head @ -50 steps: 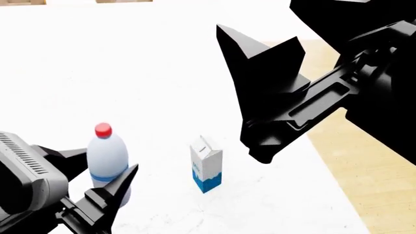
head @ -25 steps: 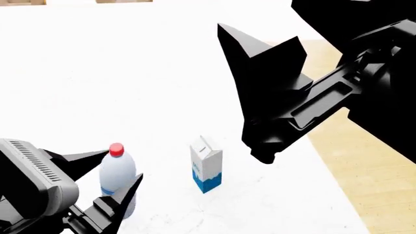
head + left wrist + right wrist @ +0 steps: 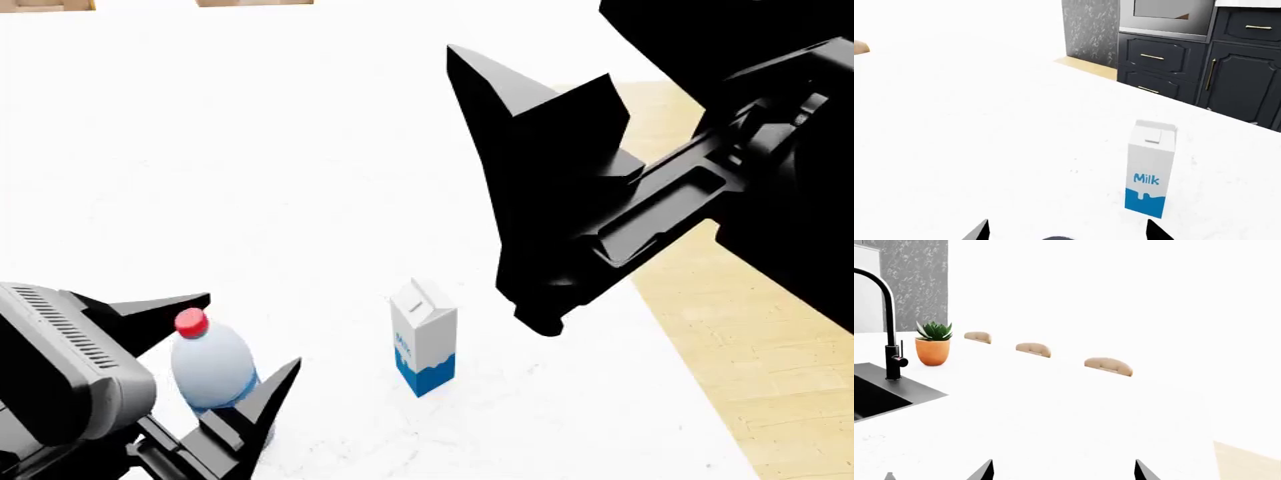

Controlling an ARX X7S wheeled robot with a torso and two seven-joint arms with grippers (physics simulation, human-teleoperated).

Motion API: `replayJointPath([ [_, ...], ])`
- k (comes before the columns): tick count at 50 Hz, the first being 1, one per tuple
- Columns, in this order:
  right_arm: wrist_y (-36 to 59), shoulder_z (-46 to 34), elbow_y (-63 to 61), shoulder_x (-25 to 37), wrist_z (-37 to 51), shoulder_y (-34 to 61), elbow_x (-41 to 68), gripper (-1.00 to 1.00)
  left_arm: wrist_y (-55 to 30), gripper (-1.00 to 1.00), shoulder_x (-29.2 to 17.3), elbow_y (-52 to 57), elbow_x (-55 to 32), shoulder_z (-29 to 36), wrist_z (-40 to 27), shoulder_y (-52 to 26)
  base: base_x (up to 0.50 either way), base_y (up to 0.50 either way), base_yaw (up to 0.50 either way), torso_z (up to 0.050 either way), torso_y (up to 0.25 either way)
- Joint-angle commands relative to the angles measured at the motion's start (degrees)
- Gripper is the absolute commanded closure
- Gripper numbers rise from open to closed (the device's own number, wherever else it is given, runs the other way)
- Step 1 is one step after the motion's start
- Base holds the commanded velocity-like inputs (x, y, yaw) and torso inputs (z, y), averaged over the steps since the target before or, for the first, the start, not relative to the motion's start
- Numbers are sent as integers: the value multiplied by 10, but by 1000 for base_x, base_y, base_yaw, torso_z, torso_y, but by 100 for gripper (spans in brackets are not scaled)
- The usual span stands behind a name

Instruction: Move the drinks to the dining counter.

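The white counter point(image 3: 334, 150) runs wide and bare beyond the milk point(image 3: 423, 337), a smooth top with faint speckles. Its edge falls to pale wood floor point(image 3: 747, 330) on the robot's right of the milk, near it.

The milk is a small square carton with a gabled top, white above and blue at the base, standing upright on the counter. The bottle point(image 3: 207, 372) is clear plastic, rounded at the shoulder, with a red cap point(image 3: 191, 321). It stands on the robot's left of the milk, apart from it.

The left pincer point(image 3: 234, 375) is spread, its 2 black pointed fingers point(image 3: 160, 308) flanking the bottle; I cannot tell whether they touch it. In the left wrist view only the fingertips point(image 3: 981, 231) show, with the milk beyond them and dark cabinets point(image 3: 1201, 60) with gold handles past the counter edge.

The right pincer point(image 3: 541, 110) is spread and hangs above the counter, on the robot's right of the milk. Its wrist view shows a black faucet point(image 3: 887, 325), a sink point(image 3: 881, 395), a potted plant point(image 3: 933, 344) and 3 tan chair backs point(image 3: 1107, 366) along the far edge.
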Motion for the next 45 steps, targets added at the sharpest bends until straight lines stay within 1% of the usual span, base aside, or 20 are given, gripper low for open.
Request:
replayJointPath([
  [1,0,-2,0,2,2,-1,-1,-100,11,-100,-8,0,-12,-2,-7,-6,0,0,0,0,0],
  [4,6,-5,3,5,5,5,0,-100,24,-100,-22,4,-31,-3,-18,-16,0,0,0,0,0],
  [8,12,-10,9,11,14,11,-3,-100,64,-100,-55,9,-79,-2,-38,-55,0,0,0,0,0],
  [10,25,-17,7,13,23,20,-13,-100,89,-100,-84,11,-108,0,-52,-83,0,0,0,0,0],
  [13,32,-16,4,17,27,25,-23,-100,119,-100,-112,9,-146,-21,-66,-104,0,0,0,0,0],
  [15,42,-25,11,24,50,33,-36,-100,131,-100,-126,6,-157,-35,-75,-114,0,0,0,0,0],
  [17,31,-19,16,32,52,22,-46,-100,146,-100,-144,0,-179,-53,-83,-125,0,0,0,0,0],
  [21,28,-19,11,46,69,9,-70,-100,171,-100,-172,3,-196,-55,-91,-150,0,0,0,0,0],
  [29,29,-23,11,43,82,22,-59,-100,192,-100,-194,6,-209,-49,-92,-172,-5,-45,0,0,0],
  [30,29,-17,7,40,71,24,-62,-100,191,-100,-195,5,-209,-51,-92,-172,-59,-496,0,0,0],
  [41,16,-14,12,41,76,24,-57,-100,191,-100,-198,4,-210,-52,-93,-177,-57,-497,0,0,0],
  [45,8,-12,13,45,79,15,-55,-100,186,-100,-193,2,-210,-56,-94,-175,390,-427,0,0,0],
])
